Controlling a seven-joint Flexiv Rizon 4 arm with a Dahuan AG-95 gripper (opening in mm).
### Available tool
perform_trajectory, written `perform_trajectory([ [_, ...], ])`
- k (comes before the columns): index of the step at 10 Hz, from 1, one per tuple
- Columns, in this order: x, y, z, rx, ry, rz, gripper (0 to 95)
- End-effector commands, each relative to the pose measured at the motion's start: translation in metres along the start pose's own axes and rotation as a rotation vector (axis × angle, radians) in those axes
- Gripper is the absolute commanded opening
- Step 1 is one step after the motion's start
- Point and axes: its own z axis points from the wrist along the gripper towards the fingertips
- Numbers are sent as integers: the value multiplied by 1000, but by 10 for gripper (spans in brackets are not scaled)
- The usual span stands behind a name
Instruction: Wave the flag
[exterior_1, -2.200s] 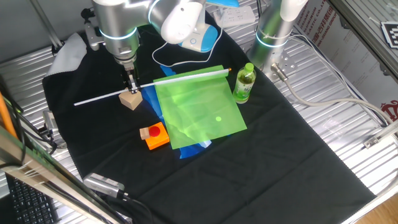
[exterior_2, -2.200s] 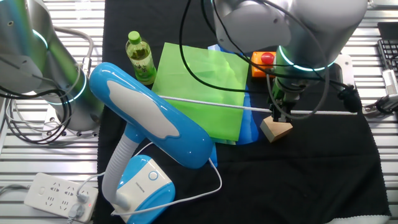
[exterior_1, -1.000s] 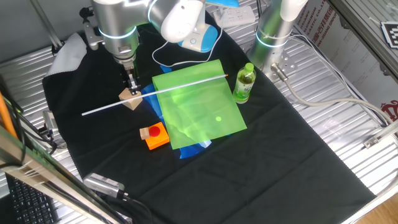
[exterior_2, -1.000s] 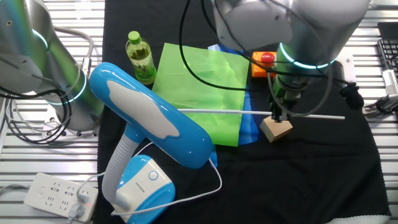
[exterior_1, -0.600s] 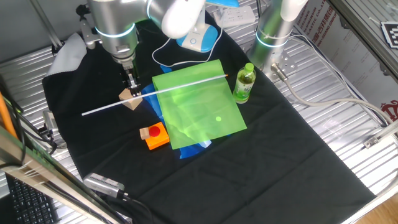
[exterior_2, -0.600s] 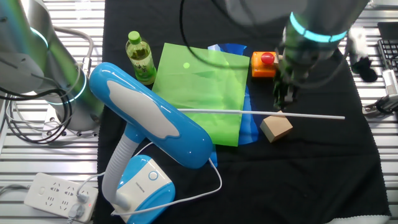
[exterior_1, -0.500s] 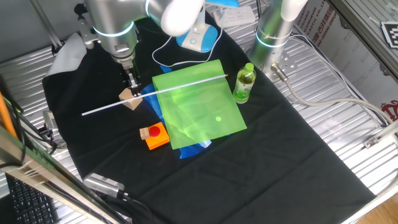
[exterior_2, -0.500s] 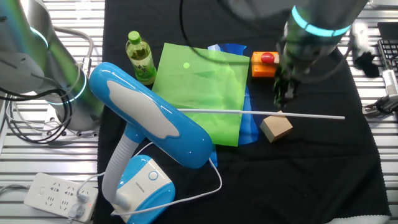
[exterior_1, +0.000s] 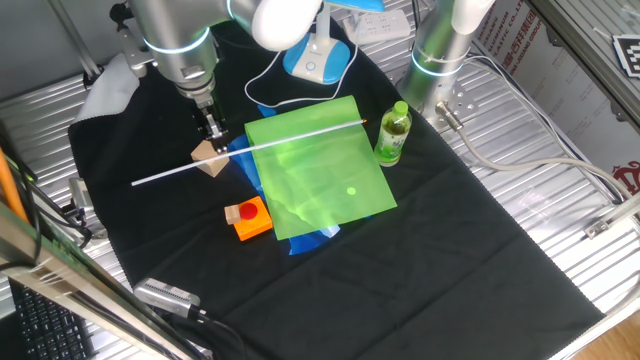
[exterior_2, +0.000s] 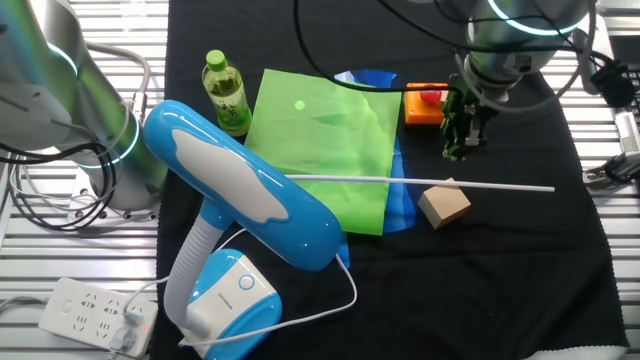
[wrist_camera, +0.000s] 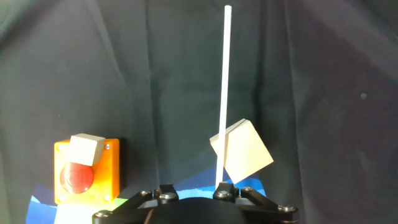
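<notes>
The flag is a light-green sheet (exterior_1: 315, 165) on a long thin white stick (exterior_1: 180, 170) and lies flat on the black cloth. The stick rests across a tan wooden block (exterior_1: 210, 160). In the other fixed view the sheet (exterior_2: 325, 145), stick (exterior_2: 480, 184) and block (exterior_2: 444, 204) show too. My gripper (exterior_1: 213, 133) hangs above the stick, apart from it, open and empty; it also shows in the other fixed view (exterior_2: 458, 150). The hand view shows the stick (wrist_camera: 225, 81) and block (wrist_camera: 245, 152) below; my fingertips show at the bottom.
An orange box with a red button (exterior_2: 423, 103) sits beside the gripper. A green bottle (exterior_1: 393, 132) stands at the sheet's far corner. A blue cloth (exterior_2: 400, 200) lies under the flag. A blue and white lamp (exterior_2: 240, 190) and a second arm's base (exterior_1: 440, 50) stand behind.
The gripper has let go of the stick and risen away from it, toward the orange box. The stick stays lying across the wooden block; the flag has not moved in the last second.
</notes>
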Motion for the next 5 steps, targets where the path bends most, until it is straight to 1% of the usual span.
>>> perform_trajectory([
  [1,-1,1,0,0,7,-20,380],
  [5,-1,1,-1,-2,10,-45,380],
])
